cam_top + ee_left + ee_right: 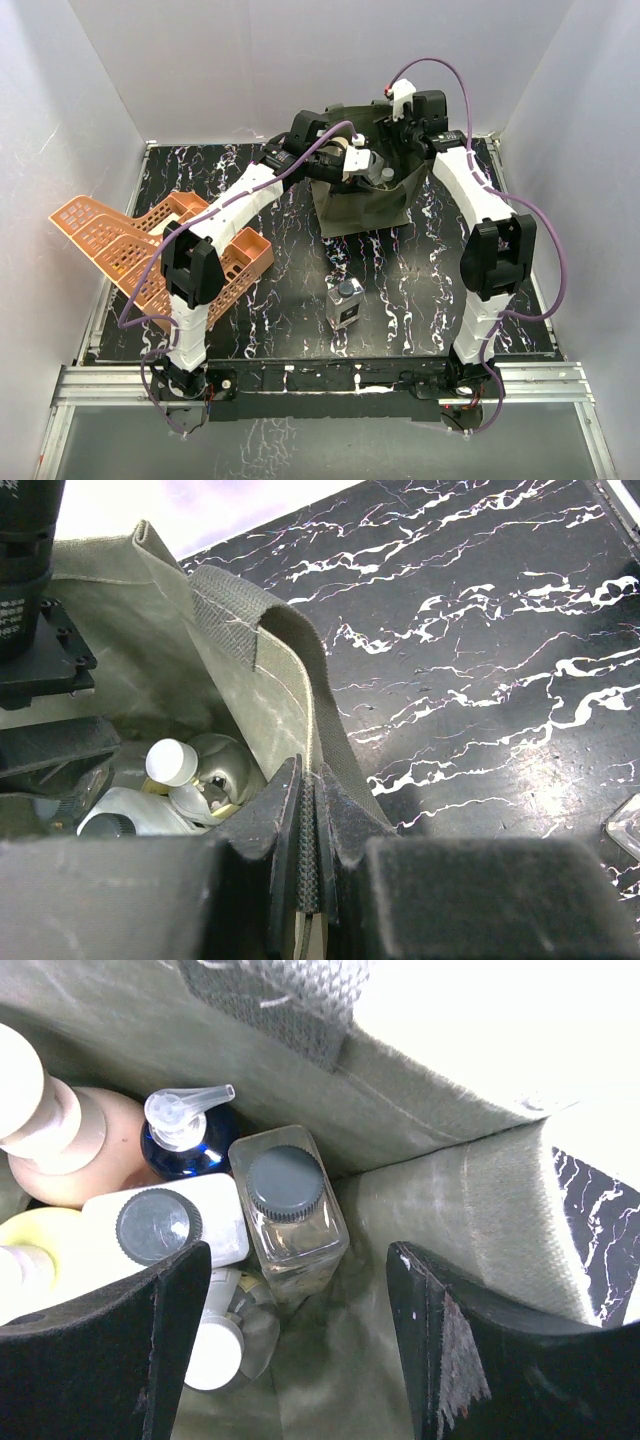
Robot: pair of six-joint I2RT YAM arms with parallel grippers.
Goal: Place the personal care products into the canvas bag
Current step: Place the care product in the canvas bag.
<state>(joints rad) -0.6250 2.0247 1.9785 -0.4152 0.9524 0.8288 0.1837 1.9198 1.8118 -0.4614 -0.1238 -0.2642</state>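
Six bottles (160, 1225) counted inside canvas bag (470, 1190); one square bottle (345, 303) stands well apart on table (420, 290), not yet packed. Bag rim pinched tight by left gripper (308, 790), presumably to keep the mouth open. Over the opening, right gripper (297, 1260) spread and empty; clear bottle (288, 1210) upright beneath.
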